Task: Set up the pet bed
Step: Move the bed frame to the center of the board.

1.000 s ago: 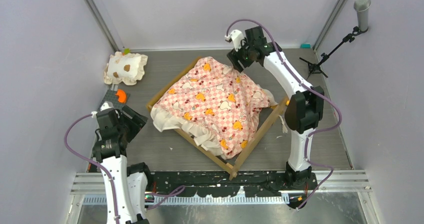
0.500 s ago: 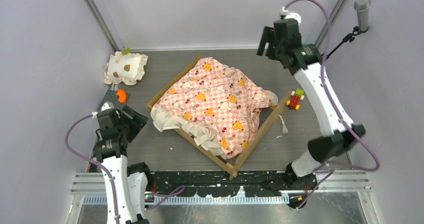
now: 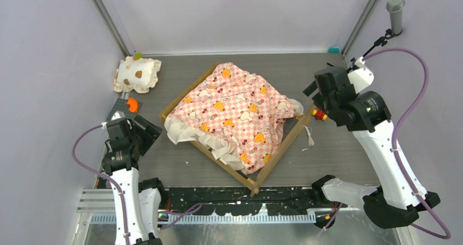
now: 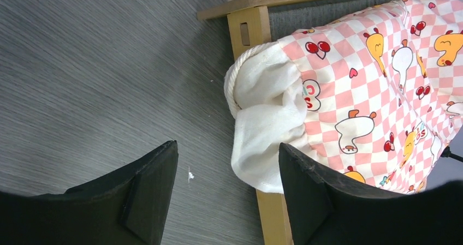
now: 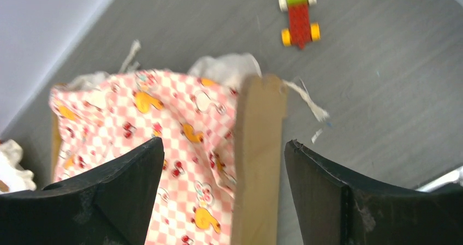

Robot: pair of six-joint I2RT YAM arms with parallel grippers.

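The pet bed [image 3: 235, 111] sits near the middle of the grey surface [image 3: 344, 157], turned cornerwise to the arms. Its pink checkered mattress [image 4: 377, 87], printed with orange animals, lies rumpled and humped over the light wooden frame [image 3: 277, 153] rather than flat inside it. The cream ruffle [image 3: 177, 131] spills over the frame on the near left side.

The left fingers [image 4: 150, 196] are apart with nothing between them. They hang over bare surface just beside the bed's left corner, where a bunched fold of ruffle droops past the wooden post [image 4: 250, 29].

The right fingers [image 5: 128, 193] are spread wide and hold nothing. They are above the bed's right corner, and the wrist view shows the end of a frame rail [image 5: 256, 163] in the gap between them, with no contact visible.

A small red, green and yellow toy car [image 5: 297, 15] lies on the surface just beyond that corner. A cream pillow with brown spots [image 3: 137, 75] rests at the far left, well apart from the bed.
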